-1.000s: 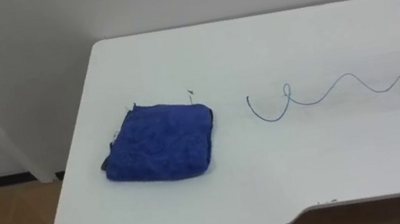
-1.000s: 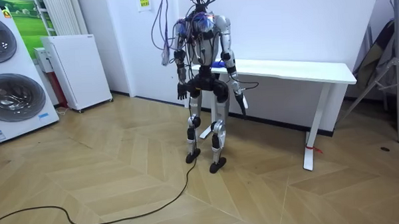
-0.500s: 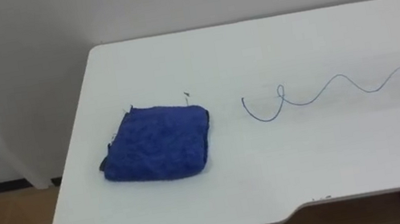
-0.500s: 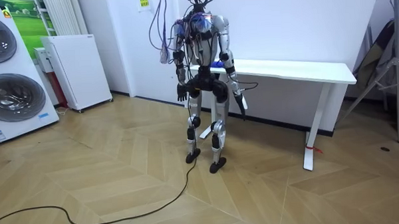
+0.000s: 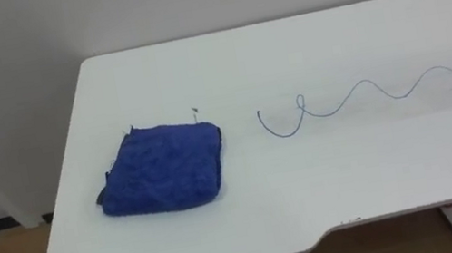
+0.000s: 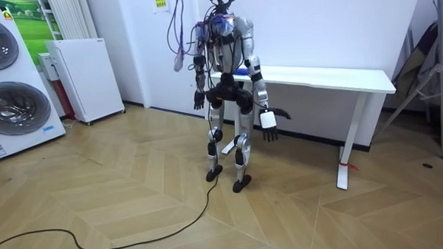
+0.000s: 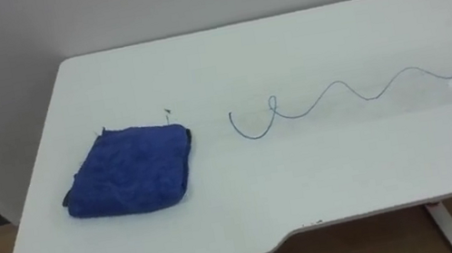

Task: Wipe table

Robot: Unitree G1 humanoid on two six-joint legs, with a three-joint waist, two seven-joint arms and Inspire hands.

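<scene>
We see the folded blue cloth [image 5: 160, 170] lying flat on the white table [image 5: 313, 208], towards its 9 o'clock end. At 3 o'clock from it, apart, runs a wavy blue pen line [image 5: 350, 96]. The right hand [image 6: 270, 132] and the left hand [image 6: 198, 102] are low beside the robot; both are open.

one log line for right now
phase: pre-wipe | blue cloth: folded on table, untouched | blue squiggle: unwiped | right robot hand: thigh height
</scene>
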